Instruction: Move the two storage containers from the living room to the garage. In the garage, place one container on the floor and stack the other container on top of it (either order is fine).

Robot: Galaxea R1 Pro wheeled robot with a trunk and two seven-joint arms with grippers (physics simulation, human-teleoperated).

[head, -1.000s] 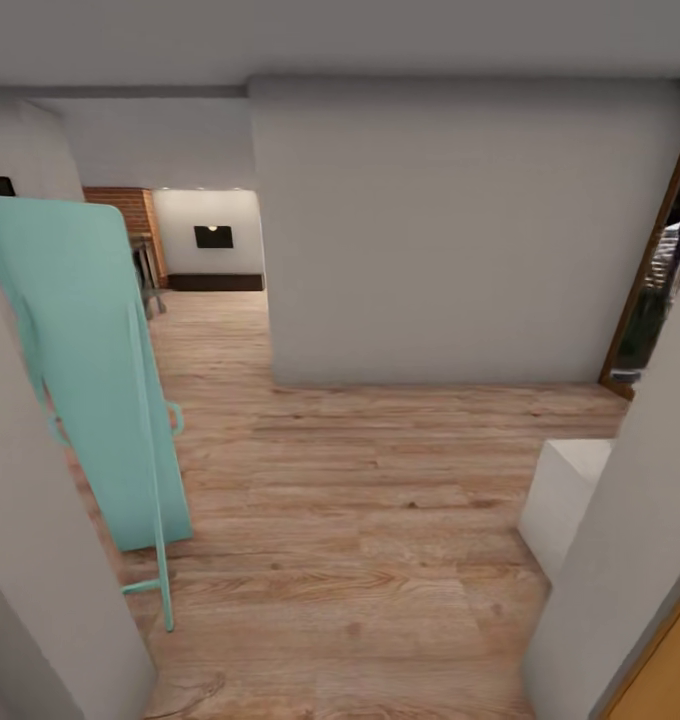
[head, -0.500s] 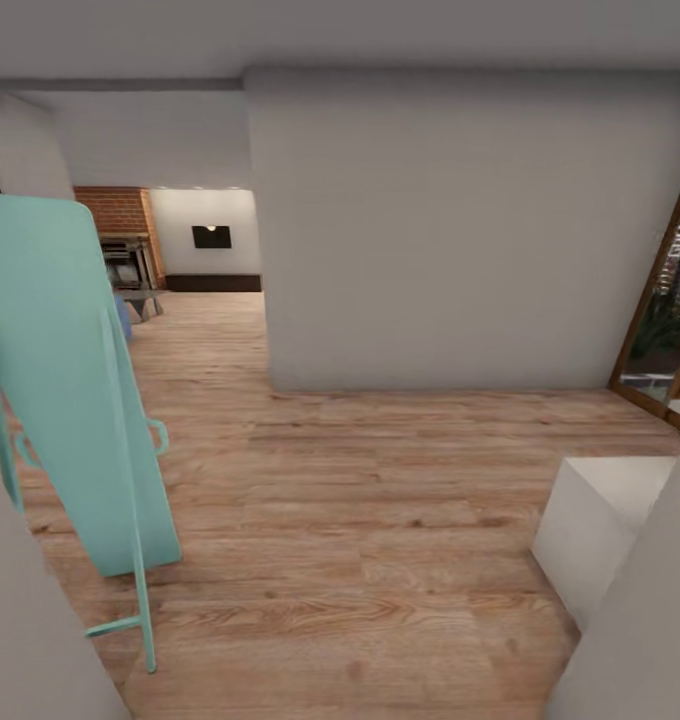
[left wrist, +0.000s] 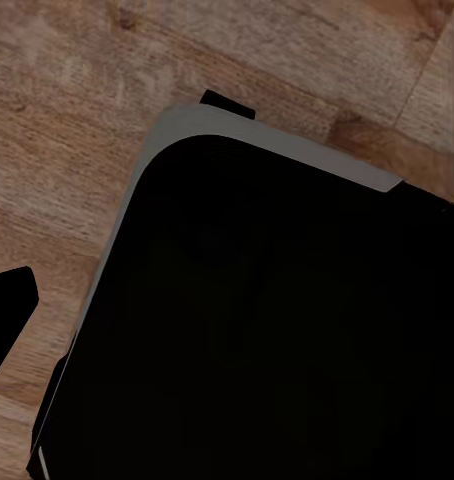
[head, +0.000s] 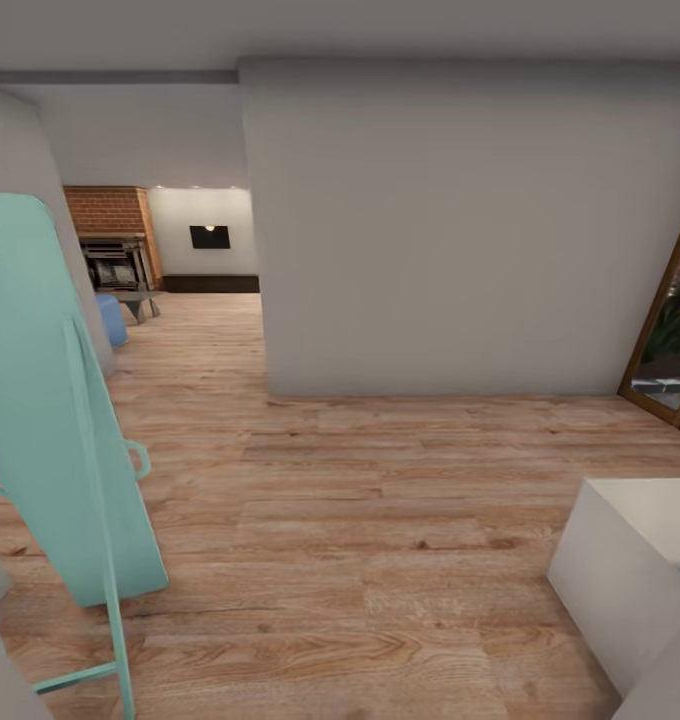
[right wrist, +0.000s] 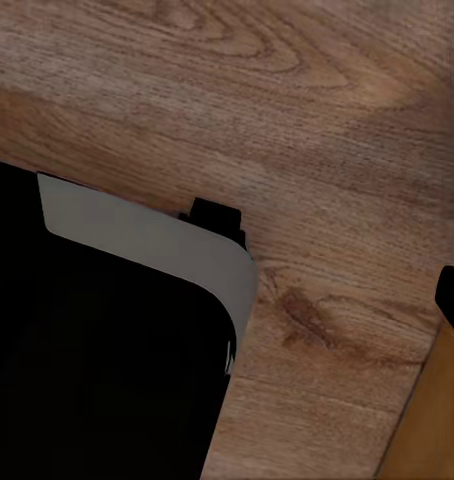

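Jaws: cannot tell for either arm. Left wrist view looks down on a black, grey-edged robot body part [left wrist: 277, 330] over wood planks [left wrist: 77, 110]; a dark tip [left wrist: 7, 300] shows at one edge, too little to read as a finger or to judge any opening. Right wrist view is similar: black body with a grey rim [right wrist: 157, 245], wood planks around it, a dark bit at the far edge, an orange-tan strip in one corner. Nothing visibly held in either view.

Head view: a hallway with a light wood plank floor [head: 380, 560]. A mint-green floor mirror [head: 50, 420], seen from behind, stands upright at the left, long axis near vertical and tilted slightly, its thin legs reaching the floor. A white block [head: 630, 570] sits low at the right. A plain pale wall [head: 460, 230] stands straight ahead, with an opening to its left.

Through that opening lies the living room [head: 180, 290]: same plank floor, red brick chimney [head: 105, 210], dark fireplace [head: 115, 265], a blue object [head: 110, 320] on the floor beside it, and a small dark panel on the far wall. A wood-framed glass door [head: 675, 330] is at the right edge.
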